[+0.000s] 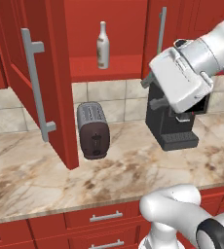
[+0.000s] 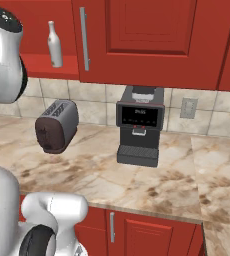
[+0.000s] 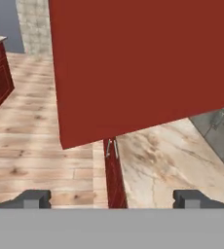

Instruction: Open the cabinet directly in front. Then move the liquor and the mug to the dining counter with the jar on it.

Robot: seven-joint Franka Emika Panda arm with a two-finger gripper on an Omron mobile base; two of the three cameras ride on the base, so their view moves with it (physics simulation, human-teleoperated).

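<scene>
On my left, the cabinet (image 1: 46, 82) door hangs swung out over the table (image 1: 36, 175), so I judge the closing half done: the right-hand door (image 2: 152, 40) is almost shut. Inside, the liquor (image 1: 102, 45) stands upright on the red shelf, above the toaster (image 1: 92, 130); I cannot see the mug. To the right sits the coffee machine (image 1: 175, 121). My pincer (image 3: 111, 198) is spread wide and empty. Next I should push the right-hand door fully shut.
</scene>
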